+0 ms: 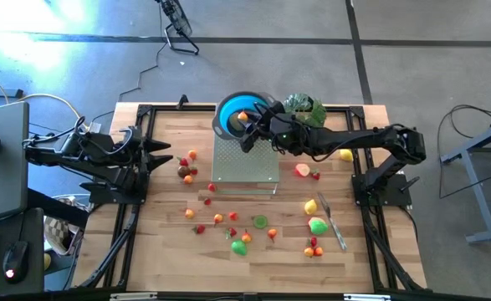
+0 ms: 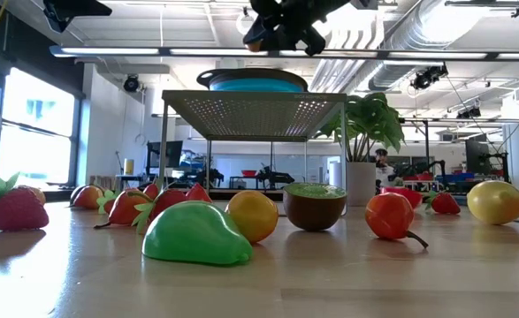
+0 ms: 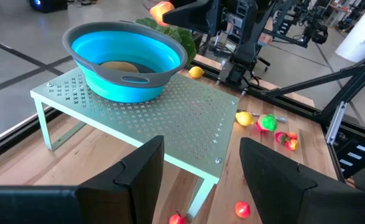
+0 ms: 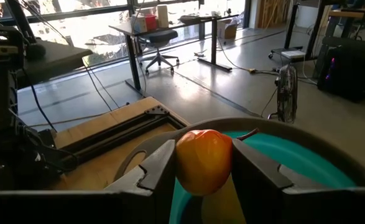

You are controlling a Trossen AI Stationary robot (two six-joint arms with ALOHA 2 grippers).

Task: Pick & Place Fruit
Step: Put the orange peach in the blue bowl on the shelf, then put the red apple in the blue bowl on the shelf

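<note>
Wooden table (image 1: 253,259): the largest item, carrying everything below.

Perforated metal stand (image 1: 245,159): pale green, on legs, at the table's far middle. It serves as the landmark for this list.

Blue bowl (image 1: 232,113): grey-rimmed, seated on the far end of the stand's top. A yellowish piece lies inside it (image 3: 117,65).

Leafy green plant (image 1: 304,107): just right of the bowl, behind the stand's far right corner.

Left arm: parked well left of the stand. Left gripper (image 3: 198,168) points toward the stand with fingers spread apart and nothing between them.

Right arm: reaches in from the right, across the stand's far right corner. Right gripper (image 4: 201,165) hangs over the bowl's rim, above the stand, fingers closed on an orange-red apple-like fruit (image 4: 204,158). The fruit sits squarely between the two fingers, directly over the bowl's interior and clear of it.

Silver knife (image 1: 333,221): on the table, near and to the right of the stand.

Remaining fruit, all on the table top:
- a cluster left of the stand (image 1: 187,170)
- a pair just right of the stand (image 1: 305,171)
- one yellow piece farther right of the stand (image 1: 345,155)
- a scatter on the near side of the stand, red, orange, yellow and green (image 1: 262,224)
</note>
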